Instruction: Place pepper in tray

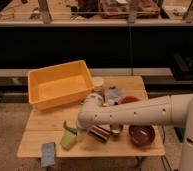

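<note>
Camera view: We find the pepper (67, 126) lying on the bench (40, 123), in front of the tray (60, 98) and against the upper edge of a light green cup (68, 139); we cannot tell whether the two touch. We judge the pepper light, fairly firm, smooth-skinned and apt to roll. A hold across its middle, square to the curve, looks soundest.

The gripper (82, 133) sits low at the end of the white arm (135, 112), just right of the pepper. The arm hides it, so we cannot tell whether it is open or closed.

The green cup crowds the pepper's near side. A striped can (99, 133) lies just right of the gripper. A dark red bowl (141, 135) and a blue sponge (48, 153) stand apart from the pepper. The tray's raised front wall must be cleared.
</note>
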### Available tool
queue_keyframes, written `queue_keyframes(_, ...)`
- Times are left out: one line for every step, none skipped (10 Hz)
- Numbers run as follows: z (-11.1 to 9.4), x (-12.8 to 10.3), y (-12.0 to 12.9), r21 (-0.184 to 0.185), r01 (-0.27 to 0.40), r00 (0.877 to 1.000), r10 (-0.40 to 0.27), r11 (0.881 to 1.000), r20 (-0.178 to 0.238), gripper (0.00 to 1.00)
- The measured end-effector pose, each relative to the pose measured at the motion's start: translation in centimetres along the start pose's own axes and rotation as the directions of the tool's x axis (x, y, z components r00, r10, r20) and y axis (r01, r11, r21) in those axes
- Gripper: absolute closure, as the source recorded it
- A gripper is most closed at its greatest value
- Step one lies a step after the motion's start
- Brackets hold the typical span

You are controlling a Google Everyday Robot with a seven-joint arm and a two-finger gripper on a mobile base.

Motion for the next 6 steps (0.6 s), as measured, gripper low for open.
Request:
queue_keyframes(0.8,-0.1,0.1,-0.006,0.007,1.0,-0.007,1.0,-0.004,0.3)
queue_keyframes(1.3,-0.2,0.2,-0.01,0.014,1.0,-0.014,1.0,-0.007,0.3)
queue_keyframes(2.1,-0.2,0.3,-0.016,0.021,1.0,-0.022,1.0,-0.016,0.3)
queue_keyframes(2.6,-0.1,0.3,-0.021,0.025,0.999,-0.025,0.999,-0.024,0.3)
queue_keyframes(3.1,0.1,0.3,-0.026,0.027,0.999,-0.028,0.999,-0.033,0.3)
queue_keyframes(3.4,0.1,0.3,-0.027,0.028,0.999,-0.029,0.999,-0.039,0.3)
